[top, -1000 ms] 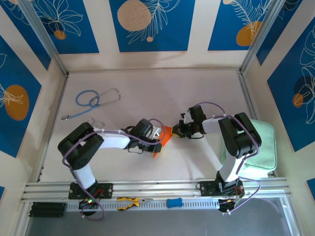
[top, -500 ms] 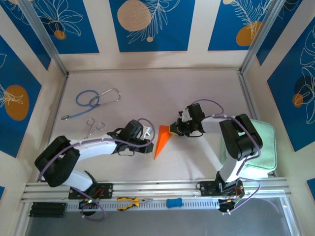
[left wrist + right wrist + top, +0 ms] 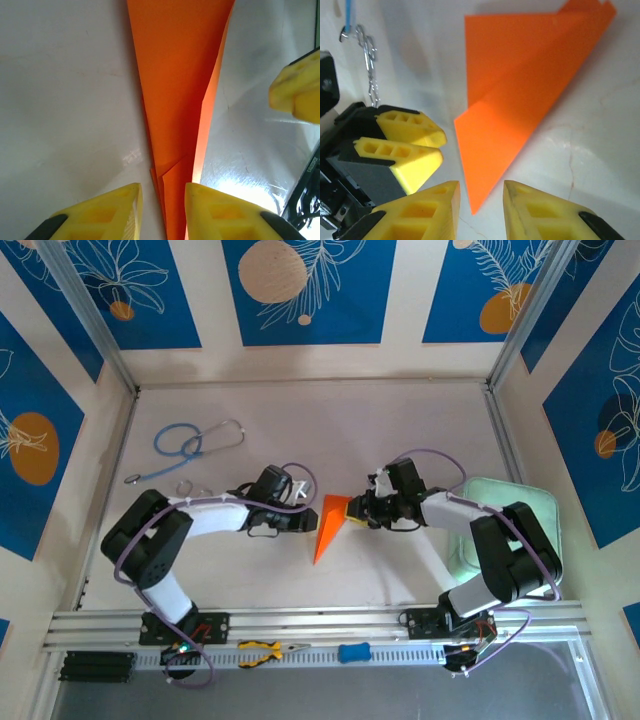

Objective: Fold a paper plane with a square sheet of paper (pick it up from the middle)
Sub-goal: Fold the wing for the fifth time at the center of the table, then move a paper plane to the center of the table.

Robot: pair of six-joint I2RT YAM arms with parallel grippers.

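The square sheet of paper is folded into a narrow, pointed orange paper plane [image 3: 328, 525] that lies on the table between my two arms, its tip toward the near edge. My left gripper [image 3: 303, 521] sits at its left edge, slightly open. In the left wrist view the plane [image 3: 175, 90] runs down between the yellow fingers [image 3: 115, 212] with table showing beside it. My right gripper [image 3: 356, 516] is at the plane's wide right corner, also slightly open. In the right wrist view a corner of the plane [image 3: 510, 125] points into the gap of the right gripper [image 3: 480, 210] without touching either finger.
A blue stethoscope [image 3: 195, 443] and small metal scissors [image 3: 190, 490] lie at the left. A pale green pad [image 3: 535, 502] lies under the right arm. Yellow pliers [image 3: 265, 650] and a blue object [image 3: 353, 651] rest on the front rail.
Both grippers have gone from shut to slightly open and let go of the orange plane, which now lies flat. The left arm swung out and back; the right elbow dropped to the right.
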